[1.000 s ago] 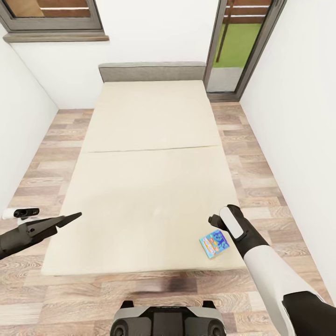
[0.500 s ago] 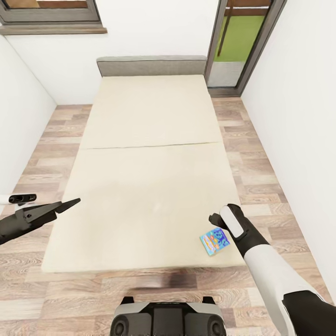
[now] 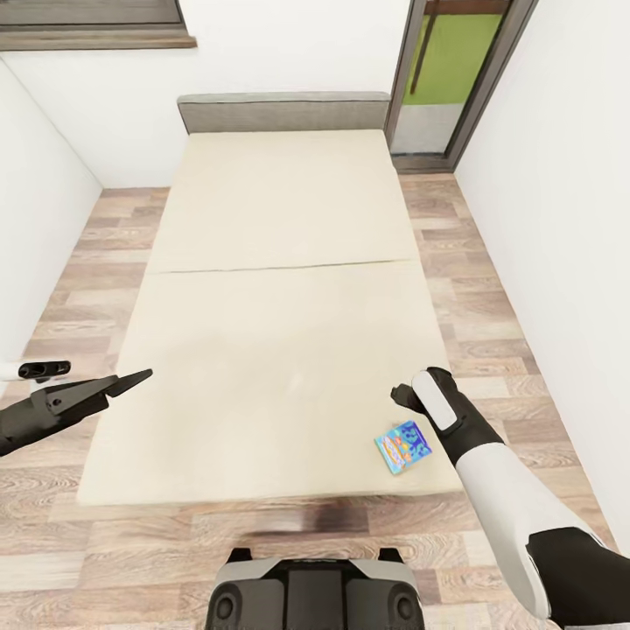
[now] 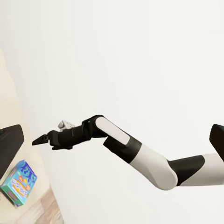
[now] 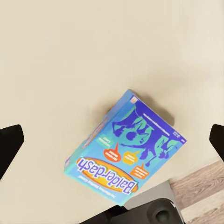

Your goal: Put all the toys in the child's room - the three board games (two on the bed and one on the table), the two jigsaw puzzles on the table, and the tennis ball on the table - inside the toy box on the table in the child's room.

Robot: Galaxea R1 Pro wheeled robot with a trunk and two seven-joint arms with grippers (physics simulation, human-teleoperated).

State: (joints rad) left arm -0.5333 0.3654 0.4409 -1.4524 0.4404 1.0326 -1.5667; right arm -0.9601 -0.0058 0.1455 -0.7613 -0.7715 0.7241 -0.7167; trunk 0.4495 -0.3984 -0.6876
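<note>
The whole head view has slid down the bed [image 3: 280,289] since a second ago, so the camera moved; the blue "Balderdash" board game [image 3: 403,445] hasn't shifted, lying at the mattress's near right corner. The right gripper [image 3: 404,395] (fingers spread, empty) hangs just above it; the left gripper [image 3: 131,382] is spread open too, off the bed's left edge.
</note>
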